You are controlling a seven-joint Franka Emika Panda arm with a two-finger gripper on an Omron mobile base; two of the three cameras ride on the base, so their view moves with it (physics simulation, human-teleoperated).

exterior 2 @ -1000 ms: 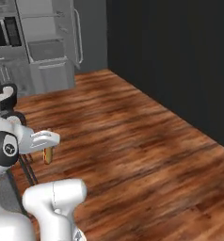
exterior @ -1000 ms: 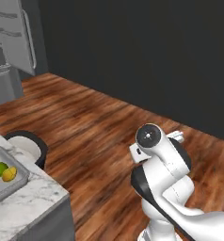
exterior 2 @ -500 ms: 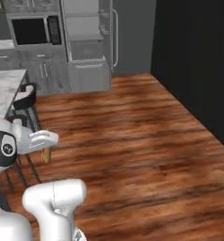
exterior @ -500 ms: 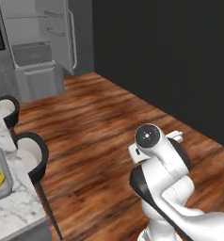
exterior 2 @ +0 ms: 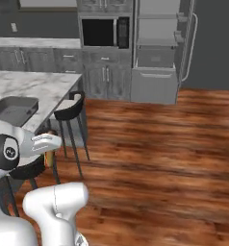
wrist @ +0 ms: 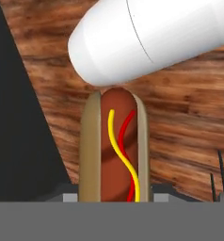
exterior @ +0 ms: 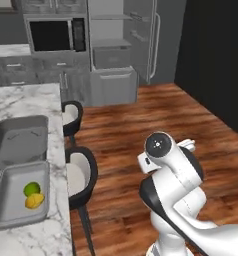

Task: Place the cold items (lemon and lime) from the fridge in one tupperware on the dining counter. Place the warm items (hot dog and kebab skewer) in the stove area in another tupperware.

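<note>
The hot dog [wrist: 115, 150], a brown sausage in a tan bun with yellow and red stripes, stands upright between my fingers, and my gripper [wrist: 115, 195] is shut on it. From the right base view the hot dog [exterior 2: 49, 158] hangs below my hand, over the wood floor beside the marble dining counter [exterior 2: 34, 86]. On that counter [exterior: 36, 102] a grey tupperware [exterior: 6, 212] holds the lime [exterior: 32, 188] and the lemon [exterior: 34, 200]. Beyond it sits a second, empty tupperware [exterior: 21, 131]. The kebab skewer is out of view.
Two dark stools [exterior: 82, 175] [exterior: 71, 114] stand along the counter's edge. An open fridge [exterior: 118, 60] and a microwave [exterior: 56, 35] are at the back wall. Wood floor [exterior 2: 159, 144] stretches to the right.
The base has turned, so both base views swung from the dark wall toward the kitchen and the counter. The hot dog stays gripped.
</note>
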